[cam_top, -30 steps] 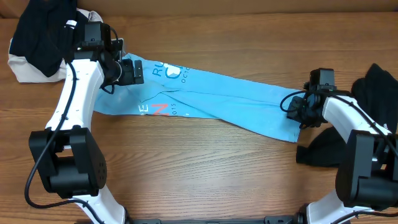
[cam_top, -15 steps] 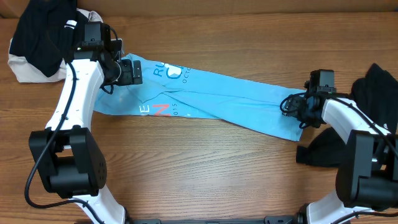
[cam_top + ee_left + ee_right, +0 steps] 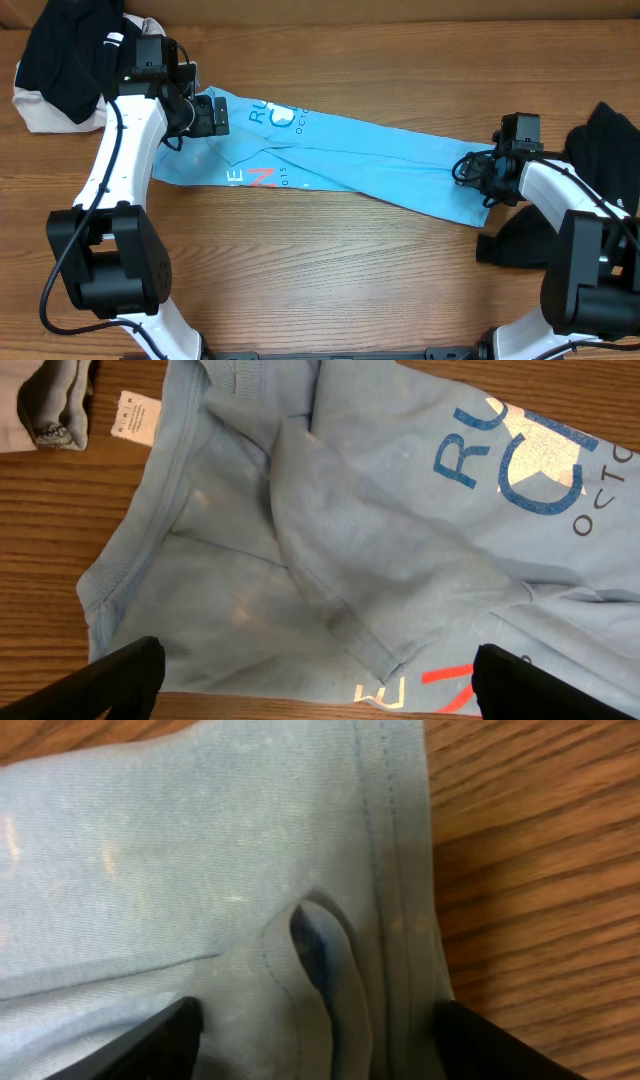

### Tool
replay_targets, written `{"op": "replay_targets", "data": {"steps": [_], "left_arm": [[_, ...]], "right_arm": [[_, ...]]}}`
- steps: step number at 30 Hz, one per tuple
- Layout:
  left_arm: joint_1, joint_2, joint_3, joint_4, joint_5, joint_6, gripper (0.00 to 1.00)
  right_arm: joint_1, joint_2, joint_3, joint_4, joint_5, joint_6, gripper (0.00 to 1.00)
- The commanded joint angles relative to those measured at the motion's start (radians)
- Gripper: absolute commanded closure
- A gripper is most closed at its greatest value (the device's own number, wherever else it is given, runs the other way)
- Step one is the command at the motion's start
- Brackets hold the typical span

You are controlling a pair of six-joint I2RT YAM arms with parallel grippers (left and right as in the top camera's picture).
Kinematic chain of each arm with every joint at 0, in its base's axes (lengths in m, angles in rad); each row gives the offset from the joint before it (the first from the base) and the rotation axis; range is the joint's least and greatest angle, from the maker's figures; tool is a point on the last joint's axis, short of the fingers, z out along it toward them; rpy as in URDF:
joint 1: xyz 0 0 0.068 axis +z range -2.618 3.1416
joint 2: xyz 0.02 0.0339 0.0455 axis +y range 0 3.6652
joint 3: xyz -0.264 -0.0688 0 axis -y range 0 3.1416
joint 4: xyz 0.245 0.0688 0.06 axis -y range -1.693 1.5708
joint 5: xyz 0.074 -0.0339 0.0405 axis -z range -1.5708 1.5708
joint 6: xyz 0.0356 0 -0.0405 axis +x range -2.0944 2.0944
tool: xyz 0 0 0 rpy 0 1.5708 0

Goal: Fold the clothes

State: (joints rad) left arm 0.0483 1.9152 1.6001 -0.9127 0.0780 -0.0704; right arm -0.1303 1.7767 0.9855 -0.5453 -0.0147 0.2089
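Wooden table (image 3: 330,260), blue T-shirt (image 3: 370,155) under left claw (image 3: 320,660) and right claw (image 3: 315,1020), both spread, empty.

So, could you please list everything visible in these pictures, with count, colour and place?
T-shirt: one, light blue, lettered, stretched across the table
left black garment: one, black, far left corner
pale garment: one, beige-white, beneath it
right black garment: one, black, right edge
label: one, white, beside the T-shirt
table: one, brown wood, under everything
left tool: one, black, open, over T-shirt's left end
right tool: one, black, open, at T-shirt's right end
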Motion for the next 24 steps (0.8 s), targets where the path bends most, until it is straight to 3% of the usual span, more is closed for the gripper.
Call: {"op": "replay_targets", "data": {"steps": [1, 12, 24], "left_arm": [[0.005, -0.005, 0.011, 0.003, -0.007, 0.0, 0.0], [0.004, -0.005, 0.01, 0.019, -0.007, -0.024, 0.0], [0.003, -0.005, 0.01, 0.003, -0.002, -0.024, 0.0]], "right_arm": [[-0.016, 0.016, -0.023, -0.009, -0.01, 0.003, 0.18], [-0.016, 0.015, 0.012, -0.044, -0.04, 0.002, 0.07], [-0.016, 0.015, 0.03, -0.073, -0.041, 0.0, 0.03]]}}
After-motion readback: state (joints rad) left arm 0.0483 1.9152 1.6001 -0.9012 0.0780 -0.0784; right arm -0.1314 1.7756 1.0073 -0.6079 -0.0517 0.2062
